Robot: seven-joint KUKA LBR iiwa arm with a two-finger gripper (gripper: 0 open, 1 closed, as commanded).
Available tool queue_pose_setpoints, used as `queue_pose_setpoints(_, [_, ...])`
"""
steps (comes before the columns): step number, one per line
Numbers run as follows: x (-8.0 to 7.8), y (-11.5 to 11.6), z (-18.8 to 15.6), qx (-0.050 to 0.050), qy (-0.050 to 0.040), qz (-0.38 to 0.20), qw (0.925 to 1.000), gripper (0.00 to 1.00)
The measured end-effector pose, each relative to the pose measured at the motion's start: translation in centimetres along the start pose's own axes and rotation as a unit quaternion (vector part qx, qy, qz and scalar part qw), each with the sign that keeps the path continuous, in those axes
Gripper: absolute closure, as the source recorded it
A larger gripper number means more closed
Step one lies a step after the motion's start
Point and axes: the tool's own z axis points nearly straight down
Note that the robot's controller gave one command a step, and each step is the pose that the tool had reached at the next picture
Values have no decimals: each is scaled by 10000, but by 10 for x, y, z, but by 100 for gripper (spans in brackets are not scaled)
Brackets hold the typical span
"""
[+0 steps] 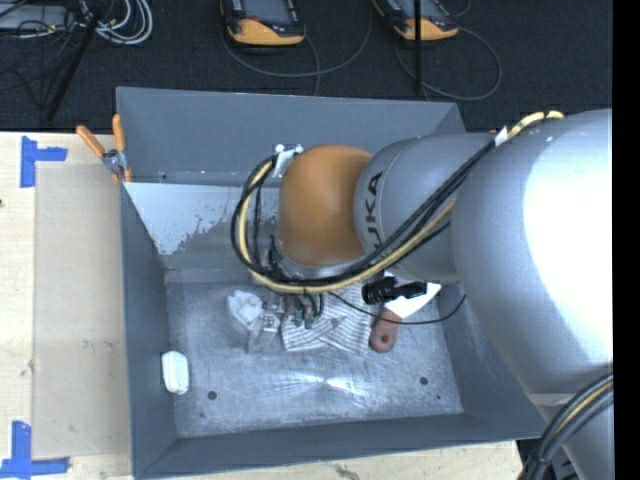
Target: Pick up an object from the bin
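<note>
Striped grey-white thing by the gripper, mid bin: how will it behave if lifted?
The striped thing looks like wrinkled fabric lying flat, so probably floppy and light; it would likely drape. Its edge seems to reach the brown piece, so dragging may nudge that.

At the top you see an orange-and-black handheld unit (262, 16), a second unit (415, 13) to its right, and coiled cables (120, 13) further left.

The silver-grey arm (520, 218) bears black KUKA lettering (370, 213). An orange dome (318, 208) caps its wrist, with black-and-yellow cables (243, 223) looping at its nine o'clock.
</note>
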Motion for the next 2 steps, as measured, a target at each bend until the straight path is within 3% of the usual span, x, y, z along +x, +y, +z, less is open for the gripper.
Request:
queue_pose_setpoints(1, [-9, -7, 1, -27, -14, 68, 10000, 0])
queue_pose_setpoints(2, [-1, 0, -2, 5, 14, 4, 10000, 100])
